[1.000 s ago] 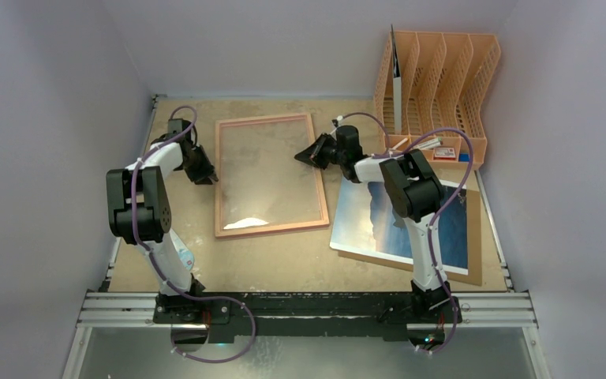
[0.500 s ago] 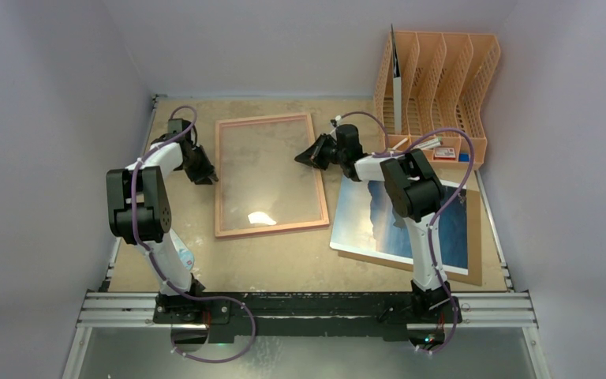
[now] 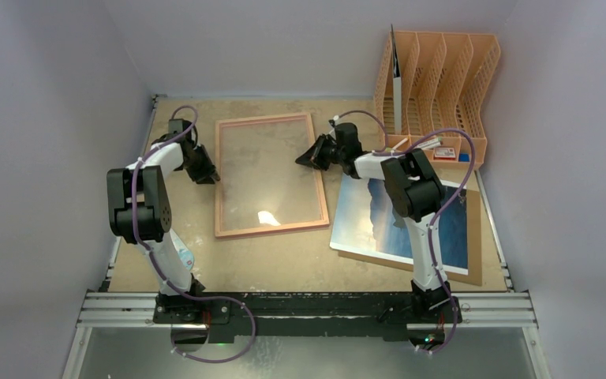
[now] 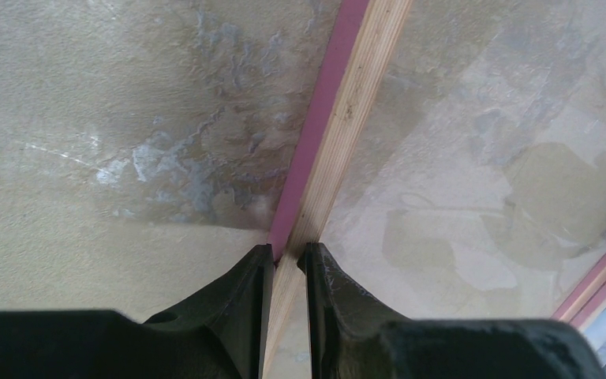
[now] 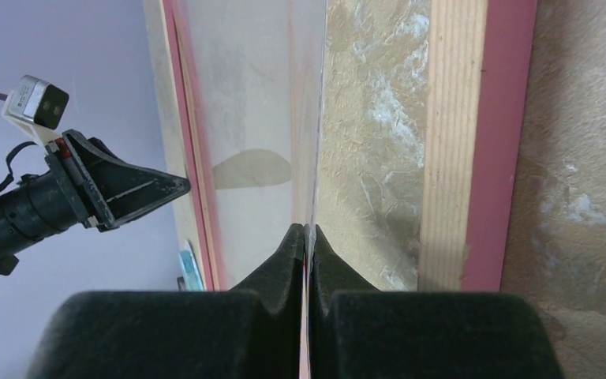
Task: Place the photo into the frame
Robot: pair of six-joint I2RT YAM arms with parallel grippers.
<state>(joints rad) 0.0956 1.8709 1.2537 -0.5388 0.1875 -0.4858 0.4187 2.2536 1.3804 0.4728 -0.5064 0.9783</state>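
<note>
- Starting at the left of the overhead view, my left gripper (image 3: 204, 174) sits on the left rail of the frame (image 3: 268, 230). On its wrist camera the fingers (image 4: 254, 272) stand only narrowly apart, pinching that pink-and-wood rail.
- The frame lies mid-table between my two arms.
- My right gripper (image 3: 303, 157) is at the frame's right side, fingers pressed together on the thin edge of the clear pane (image 5: 245, 103).
- The photo (image 3: 363, 225) lies picture side up on a brown board (image 3: 474, 237), just right of the frame.
- An orange rack (image 3: 442, 79) stands in the far right corner.
</note>
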